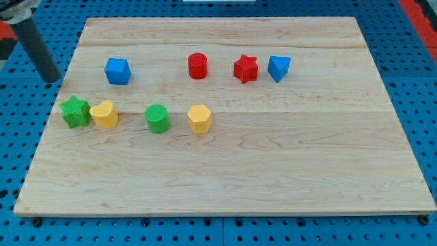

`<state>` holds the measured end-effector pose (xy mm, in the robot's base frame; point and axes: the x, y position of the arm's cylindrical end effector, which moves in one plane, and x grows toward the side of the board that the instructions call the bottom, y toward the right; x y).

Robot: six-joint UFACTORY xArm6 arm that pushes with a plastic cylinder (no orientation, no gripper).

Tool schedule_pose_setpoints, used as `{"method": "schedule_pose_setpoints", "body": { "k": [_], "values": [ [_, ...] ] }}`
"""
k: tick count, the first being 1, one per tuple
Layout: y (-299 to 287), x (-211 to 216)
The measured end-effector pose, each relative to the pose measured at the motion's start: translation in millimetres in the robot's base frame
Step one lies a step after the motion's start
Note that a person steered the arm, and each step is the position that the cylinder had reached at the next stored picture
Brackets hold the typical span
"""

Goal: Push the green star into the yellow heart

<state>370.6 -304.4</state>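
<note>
The green star [75,111] sits near the board's left edge. The yellow heart [104,114] lies right beside it on its right, touching or nearly touching. My tip [52,79] is at the lower end of the dark rod, just off the board's left edge, above and to the left of the green star and apart from it.
A blue cube [117,71], a red cylinder [198,65], a red star [246,69] and a blue triangular block [278,67] stand in a row toward the view's top. A green cylinder [158,118] and a yellow hexagon [199,118] lie right of the heart. The wooden board [273,178] rests on blue pegboard.
</note>
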Motion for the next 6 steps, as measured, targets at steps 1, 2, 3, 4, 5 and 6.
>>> {"method": "schedule_pose_setpoints", "body": {
  "k": [1, 2, 3, 4, 5, 6],
  "values": [
    [32.1, 53.4],
    [18.2, 94.8],
    [76.1, 98.7],
    [118.0, 96.8],
    [31.9, 67.6],
    [80.1, 27.7]
  ]
}}
